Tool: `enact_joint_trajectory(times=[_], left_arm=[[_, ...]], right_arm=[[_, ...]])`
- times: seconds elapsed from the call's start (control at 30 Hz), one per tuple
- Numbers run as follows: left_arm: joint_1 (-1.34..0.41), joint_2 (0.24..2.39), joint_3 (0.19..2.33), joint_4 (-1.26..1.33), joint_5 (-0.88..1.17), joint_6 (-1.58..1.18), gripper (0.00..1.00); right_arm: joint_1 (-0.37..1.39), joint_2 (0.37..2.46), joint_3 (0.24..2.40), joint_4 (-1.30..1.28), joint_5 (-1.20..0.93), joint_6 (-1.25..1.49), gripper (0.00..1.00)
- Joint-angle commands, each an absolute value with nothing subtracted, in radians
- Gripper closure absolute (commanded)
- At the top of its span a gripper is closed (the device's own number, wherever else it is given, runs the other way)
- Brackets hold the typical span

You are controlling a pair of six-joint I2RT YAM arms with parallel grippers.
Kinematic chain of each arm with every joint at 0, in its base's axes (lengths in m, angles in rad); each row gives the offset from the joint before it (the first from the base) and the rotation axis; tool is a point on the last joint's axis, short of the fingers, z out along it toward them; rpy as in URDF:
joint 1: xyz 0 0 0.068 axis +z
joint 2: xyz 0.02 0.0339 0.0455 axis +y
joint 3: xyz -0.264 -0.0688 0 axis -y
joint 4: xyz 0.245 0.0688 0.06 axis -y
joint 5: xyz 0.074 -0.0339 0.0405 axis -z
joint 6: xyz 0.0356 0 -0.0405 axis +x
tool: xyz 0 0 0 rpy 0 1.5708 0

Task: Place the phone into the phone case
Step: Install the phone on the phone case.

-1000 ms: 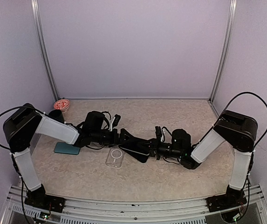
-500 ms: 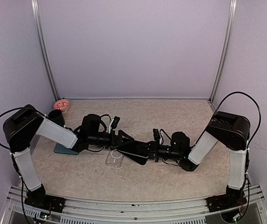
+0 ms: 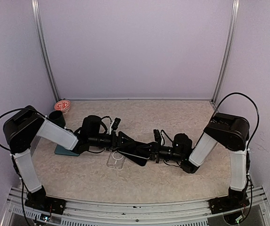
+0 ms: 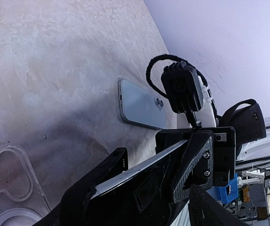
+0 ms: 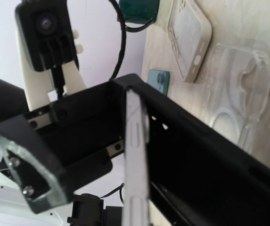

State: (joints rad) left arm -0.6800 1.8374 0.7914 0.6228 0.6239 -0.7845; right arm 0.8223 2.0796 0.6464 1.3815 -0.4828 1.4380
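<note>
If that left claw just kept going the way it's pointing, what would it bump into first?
The phone, held edge-on by the right gripper; it sits between the open jaws of the left gripper. Behind it is the right gripper itself, though depth is unclear.

I work in a robotics lab booth, not a home or a shop. Plain lilac walls (image 3: 135, 47) close me in on three sides, joined by bare aluminium posts (image 3: 44, 52). My two arms (image 3: 54, 132) are bolted to a metal rail (image 3: 135, 208) at the edge of a beige tabletop (image 3: 144, 181). Loose cables (image 3: 242, 93) loop off them, and a wrist carries a camera (image 4: 182, 87).
</note>
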Motion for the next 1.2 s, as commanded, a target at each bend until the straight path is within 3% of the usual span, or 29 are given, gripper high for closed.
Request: enact_joint_trajectory(times=[0.0, 0.2, 0.47, 0.87, 1.17], left_arm=[[-0.704, 1.815, 0.790, 0.663, 0.689, -0.763, 0.33], [-0.703, 1.815, 0.790, 0.677, 0.693, -0.767, 0.43], [-0.704, 1.819, 0.797, 0.689, 0.702, -0.777, 0.49], [-0.697, 1.816, 0.793, 0.707, 0.715, -0.792, 0.55], [-0.688, 1.809, 0.791, 0.706, 0.715, -0.795, 0.61]], right_arm=[[0.821, 2.100, 0.679, 1.421, -0.497, 1.438, 1.00], [0.821, 2.106, 0.677, 1.422, -0.503, 1.439, 1.00], [0.821, 2.115, 0.678, 1.422, -0.510, 1.443, 1.00], [0.819, 2.107, 0.677, 1.382, -0.509, 1.444, 0.81], [0.819, 2.063, 0.668, 1.301, -0.495, 1.417, 0.72]])
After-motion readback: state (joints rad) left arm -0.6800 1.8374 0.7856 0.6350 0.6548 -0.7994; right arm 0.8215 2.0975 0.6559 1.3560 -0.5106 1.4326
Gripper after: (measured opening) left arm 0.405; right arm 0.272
